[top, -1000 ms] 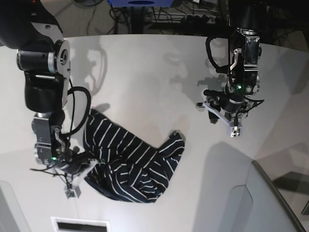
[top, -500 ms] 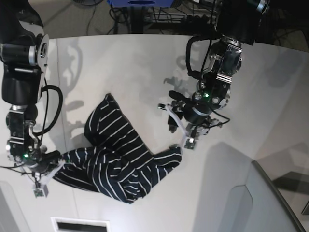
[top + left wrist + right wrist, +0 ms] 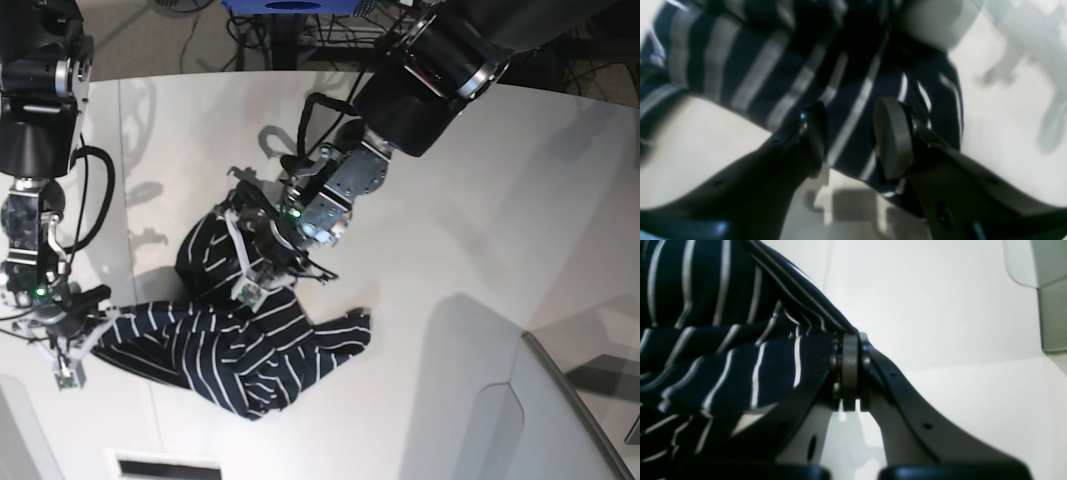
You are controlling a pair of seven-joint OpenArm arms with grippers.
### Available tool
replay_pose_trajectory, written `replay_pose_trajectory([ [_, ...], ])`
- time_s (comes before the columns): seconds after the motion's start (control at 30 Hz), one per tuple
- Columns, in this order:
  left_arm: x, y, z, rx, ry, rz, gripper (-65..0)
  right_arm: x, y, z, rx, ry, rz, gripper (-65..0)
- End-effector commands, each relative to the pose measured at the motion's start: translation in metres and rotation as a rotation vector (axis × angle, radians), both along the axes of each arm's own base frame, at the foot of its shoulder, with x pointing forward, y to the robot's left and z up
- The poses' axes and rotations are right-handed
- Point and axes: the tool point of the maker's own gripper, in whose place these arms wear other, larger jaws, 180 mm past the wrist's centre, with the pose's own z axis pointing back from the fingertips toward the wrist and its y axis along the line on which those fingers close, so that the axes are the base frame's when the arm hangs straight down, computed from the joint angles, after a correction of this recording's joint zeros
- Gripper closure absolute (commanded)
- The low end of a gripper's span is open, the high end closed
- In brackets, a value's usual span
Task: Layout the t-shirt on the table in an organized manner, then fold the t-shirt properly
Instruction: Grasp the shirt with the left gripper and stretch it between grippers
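Your right gripper [image 3: 850,373] was clamped on an edge of the t-shirt [image 3: 240,350] | your left gripper [image 3: 848,136] hovered over the upper bunch of the shirt with its jaws apart, striped cloth showing between the pads [image 3: 890,133] | the t-shirt lay crumpled on the table [image 3: 450,200], front-left part

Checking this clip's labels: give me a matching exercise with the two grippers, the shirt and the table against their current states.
Column one:
1. left gripper
2. right gripper
3. t-shirt
4. table

Column two:
A. white and smooth
B. shut on a fold of cloth
C. rumpled, dark with thin white stripes
D. jaws apart, striped cloth between them

Pairs: 1-D, 2-B, 3-C, 4-A
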Motion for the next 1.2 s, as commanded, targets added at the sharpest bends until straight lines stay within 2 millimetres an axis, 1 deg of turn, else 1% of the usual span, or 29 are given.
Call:
replay_pose_trajectory([
  [0.0, 0.009, -0.011, 0.012, -0.024, -0.044, -0.015, -26.8, 0.012, -0.006, 0.022, -0.010, -0.066, -0.004, 0.0],
  [0.03, 0.004, -0.010, 0.004, -0.008, -0.034, -0.028, -26.8, 0.011, -0.006, 0.021, -0.012, -0.066, -0.003, 0.0],
  [0.1, -0.004, -0.006, -0.010, 0.019, -0.010, -0.039, -26.8, 0.006, -0.020, 0.025, -0.015, -0.076, -0.036, 0.0],
  [0.17, -0.010, 0.008, -0.026, 0.060, 0.025, -0.031, -26.8, 0.004, -0.032, 0.030, -0.009, -0.094, -0.072, 0.0],
  [0.23, -0.014, 0.041, -0.044, 0.121, 0.052, -0.010, -26.8, 0.000, -0.044, 0.032, -0.010, -0.097, -0.100, 0.0],
  [0.3, -0.016, 0.073, -0.056, 0.174, 0.066, 0.010, -26.8, -0.006, -0.050, 0.030, -0.014, -0.076, -0.119, 0.0],
  [0.4, -0.015, 0.112, -0.064, 0.229, 0.075, 0.037, -26.8, -0.014, -0.050, 0.029, -0.026, -0.055, -0.119, 0.0],
  [0.53, -0.012, 0.150, -0.067, 0.285, 0.074, 0.062, -26.8, -0.024, -0.044, 0.031, -0.039, -0.069, -0.105, 0.0],
  [0.67, -0.008, 0.184, -0.067, 0.329, 0.071, 0.092, -26.8, -0.043, -0.042, 0.029, -0.064, -0.034, -0.099, 0.0],
  [0.77, 0.001, 0.206, -0.062, 0.311, 0.071, 0.176, -26.8, -0.064, -0.040, 0.019, -0.077, 0.034, -0.100, 0.0],
  [0.87, 0.014, 0.225, -0.052, 0.276, 0.061, 0.274, -26.8, -0.088, -0.028, 0.000, -0.058, 0.104, -0.104, 0.0],
  [0.93, 0.021, 0.228, -0.045, 0.248, 0.044, 0.309, -26.8, -0.105, -0.021, -0.016, -0.045, 0.155, -0.099, 0.0],
  [0.97, 0.019, 0.229, -0.044, 0.237, 0.044, 0.322, -26.8, -0.112, -0.014, -0.025, -0.025, 0.178, -0.100, 0.0],
  [1.0, 0.022, 0.235, -0.037, 0.232, 0.033, 0.337, -26.8, -0.119, -0.007, -0.033, -0.005, 0.199, -0.102, 0.0],
  [1.03, 0.024, 0.238, -0.031, 0.224, 0.022, 0.346, -26.8, -0.125, -0.001, -0.039, 0.008, 0.214, -0.101, 0.0],
  [1.13, 0.030, 0.236, -0.011, 0.194, 0.000, 0.368, -26.8, -0.141, 0.014, -0.053, 0.039, 0.251, -0.096, -0.2],
  [1.17, 0.032, 0.243, -0.002, 0.191, -0.009, 0.386, -26.8, -0.142, 0.020, -0.056, 0.054, 0.256, -0.096, -0.3],
])
